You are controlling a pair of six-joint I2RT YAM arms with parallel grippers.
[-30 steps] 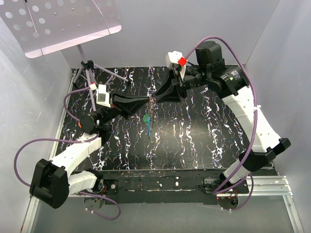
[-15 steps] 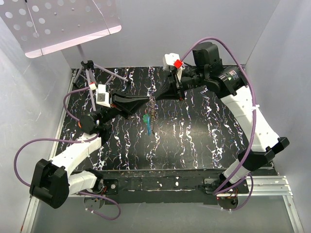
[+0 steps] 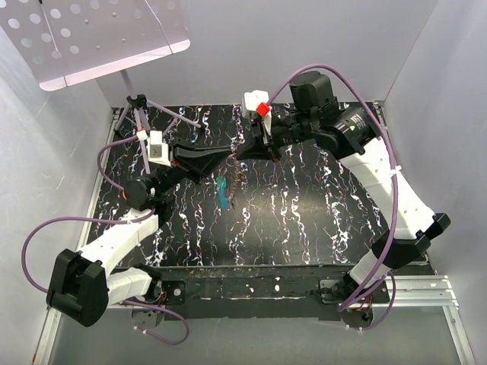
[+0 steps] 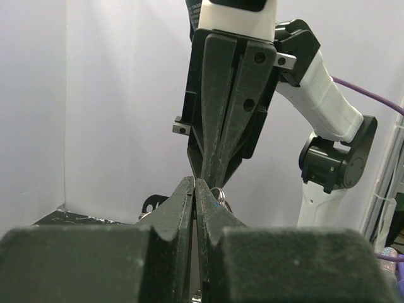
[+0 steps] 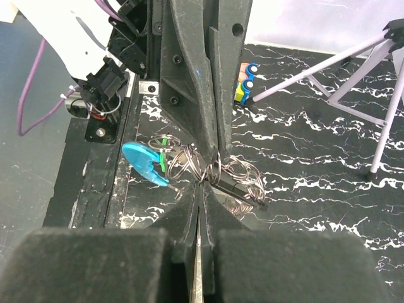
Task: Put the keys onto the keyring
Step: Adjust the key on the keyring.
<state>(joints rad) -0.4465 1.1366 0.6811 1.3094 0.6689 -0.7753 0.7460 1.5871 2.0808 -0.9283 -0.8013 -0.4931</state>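
Fingers of L gripper point(image 5: 213, 155) are pressed together, no gap btwn pads, tips pinching the ring point(image 5: 243, 172) wire. Fingers of R gripper point(image 5: 199, 193) are likewise squeezed tight, tips nipping the same wire just beside L's tips, nearly tip to tip. The ring looks like a loose bundle of thin loops spilling out to one side of both tips, clear of the table point(image 5: 315, 136) as far as I can tell. A blue key point(image 5: 142, 163) hangs off it on the other side of the tips, w/ a small green bit point(image 5: 164, 160) btwn it and the fingers, poss. a 2nd key head, too small to say. Why held so, my read: two pinches close together fix a short stretch of wire, so one gripper can steady it while the other works the coil apart or slides a key along. Small yellow/blue/orange pieces point(image 5: 245, 83) lie on the table beyond L's fingers, well apart from the ring, maybe keys not yet threaded.
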